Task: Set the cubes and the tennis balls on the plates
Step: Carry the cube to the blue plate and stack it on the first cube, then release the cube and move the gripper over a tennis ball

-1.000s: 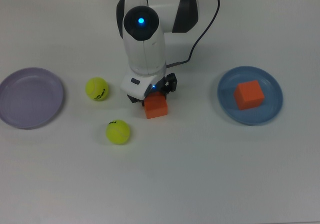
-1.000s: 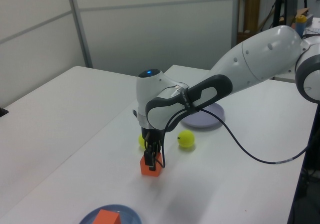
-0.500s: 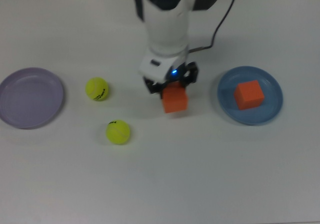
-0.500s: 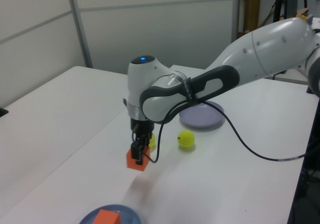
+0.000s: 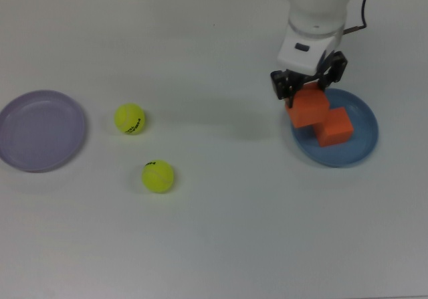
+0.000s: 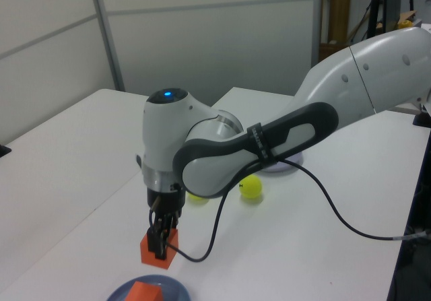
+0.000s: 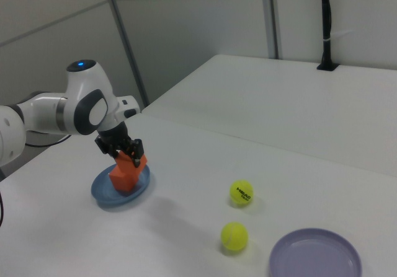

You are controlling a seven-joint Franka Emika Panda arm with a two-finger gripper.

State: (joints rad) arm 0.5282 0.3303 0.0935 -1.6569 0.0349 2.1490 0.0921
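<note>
One orange cube [image 5: 334, 126] is already parked on the blue plate [image 5: 364, 145], the second cube [image 5: 307, 108] is clamped in the gripper [image 5: 308, 85] above its rim — both tennis balls [image 5: 130, 119] and the lavender plate [image 5: 41, 130] are left untouched.

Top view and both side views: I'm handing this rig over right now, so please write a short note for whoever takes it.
Gripper: shut on the carried cube, held in the air over the blue plate's edge nearest the balls.
Other cube: already resting on the blue plate.
Two tennis balls: loose on the table between the plates.
Lavender plate: at the top view's left, with nothing on it.
Done: one cube plated. Left: set down and release the carried cube, then plate both balls, probably on the lavender plate.
</note>
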